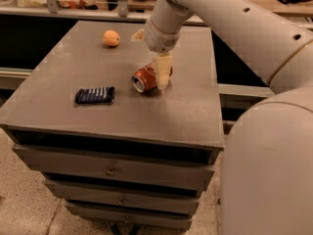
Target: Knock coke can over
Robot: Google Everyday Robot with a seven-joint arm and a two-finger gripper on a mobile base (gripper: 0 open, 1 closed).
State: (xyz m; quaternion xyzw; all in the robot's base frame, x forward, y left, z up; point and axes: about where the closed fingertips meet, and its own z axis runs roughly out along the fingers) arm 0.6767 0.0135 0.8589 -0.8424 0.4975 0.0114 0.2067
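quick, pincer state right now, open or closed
pincer: open; it sits against the coke can, which lies on its side on the table.

Small orange fruit (111, 37) sits back left on the grey drawer cabinet (186, 114), dark blue snack packet (95, 95) lies flat nearer the front

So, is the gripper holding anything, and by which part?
No, nothing. The gripper is at the base end of the coke can, lying on its side.
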